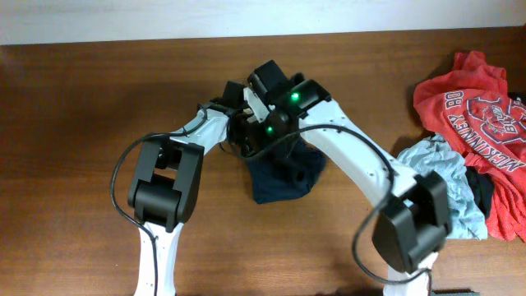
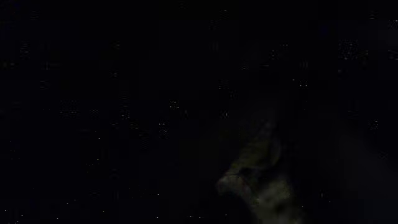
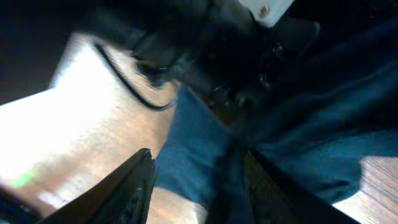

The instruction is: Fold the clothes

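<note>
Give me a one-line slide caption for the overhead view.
Left arm and right arm meet over the bunched navy clothes; a red shirt lies heaped at right.

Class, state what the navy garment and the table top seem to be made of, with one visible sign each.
Navy garment: soft, matte cloth, possibly cotton-like; it crumples into limp folds. Table top: brown wood or wood-look laminate, lightly glossy; streaky grain shows, but which of the two cannot be told.
</note>
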Motion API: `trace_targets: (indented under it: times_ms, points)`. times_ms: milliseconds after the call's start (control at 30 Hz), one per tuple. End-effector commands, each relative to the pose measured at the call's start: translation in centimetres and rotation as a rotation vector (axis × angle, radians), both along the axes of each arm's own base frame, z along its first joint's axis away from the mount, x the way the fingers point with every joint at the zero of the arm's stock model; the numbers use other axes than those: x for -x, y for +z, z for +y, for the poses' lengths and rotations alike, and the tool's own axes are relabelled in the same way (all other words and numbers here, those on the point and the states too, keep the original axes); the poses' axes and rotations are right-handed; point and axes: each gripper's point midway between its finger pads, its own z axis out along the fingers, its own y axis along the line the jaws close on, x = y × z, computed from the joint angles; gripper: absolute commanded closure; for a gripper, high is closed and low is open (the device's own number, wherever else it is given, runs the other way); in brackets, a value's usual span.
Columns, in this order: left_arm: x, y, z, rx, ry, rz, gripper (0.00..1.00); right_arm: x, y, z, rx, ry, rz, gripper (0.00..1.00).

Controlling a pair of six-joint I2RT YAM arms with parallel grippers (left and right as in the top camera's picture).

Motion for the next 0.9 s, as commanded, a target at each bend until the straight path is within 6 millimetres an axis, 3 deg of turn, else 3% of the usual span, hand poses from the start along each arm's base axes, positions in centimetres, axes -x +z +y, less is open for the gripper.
trace_targets:
  times_ms: [0,67,100,200,233,267,367,433,467,500,633,700,733,767,867]
  points:
    - [1.1,-2.5,0.1,-0.066,-0.003,0.034,0.97,0.2,5.2,-1.4,-0.056,-0.014,-0.097,0.51]
    - [1.1,-2.5,0.1,-0.066,-0.003,0.034,0.96,-0.1,6.5,-2.7,-0.067,-0.043,-0.118,0.51]
    - [1.1,-2.5,0.1,-0.066,-0.003,0.034,0.96,-0.4,7.2,-4.2,-0.068,-0.078,-0.124,0.51]
    - [1.1,-2.5,0.1,-0.066,-0.003,0.034,0.97,-1.2,7.1,-7.3,-0.047,-0.150,-0.102,0.59]
    - [1.1,-2.5,0.1,-0.066,-0.003,0.034,0.97,-1.8,6.5,-9.5,-0.030,-0.203,-0.076,0.73]
    - [1.1,-2.5,0.1,-0.066,-0.003,0.034,0.96,-2.4,5.7,-12.0,-0.012,-0.266,-0.041,0.80]
    - [1.1,-2.5,0.1,-0.064,-0.006,0.030,0.94,-3.5,3.5,-16.5,-0.013,-0.369,0.051,0.85]
    - [1.0,-2.2,0.0,-0.049,-0.027,0.007,0.92,-3.5,2.8,-17.1,-0.038,-0.361,0.087,0.82]
    - [0.8,-1.5,-0.2,-0.022,-0.055,-0.028,0.92,-3.2,2.2,-17.6,-0.078,-0.337,0.133,0.66]
    - [0.5,-0.9,-0.1,-0.017,-0.063,-0.052,0.92,-3.1,1.9,-18.0,-0.080,-0.336,0.144,0.60]
    - [-0.8,3.3,0.7,-0.059,-0.074,-0.204,0.85,-3.1,1.8,-18.4,-0.076,-0.344,0.152,0.43]
    - [-1.4,5.5,1.8,-0.131,-0.073,-0.297,0.82,-3.0,1.8,-18.3,-0.075,-0.341,0.155,0.41]
    - [-1.8,6.8,3.0,-0.207,-0.063,-0.353,0.77,-2.9,1.7,-18.1,-0.074,-0.336,0.157,0.39]
    - [-2.0,8.1,4.6,-0.305,-0.037,-0.395,0.66,-2.8,1.7,-17.7,-0.073,-0.327,0.159,0.38]
    - [-2.3,8.9,7.4,-0.452,0.008,-0.424,0.43,-2.5,1.2,-16.9,-0.064,-0.305,0.167,0.37]
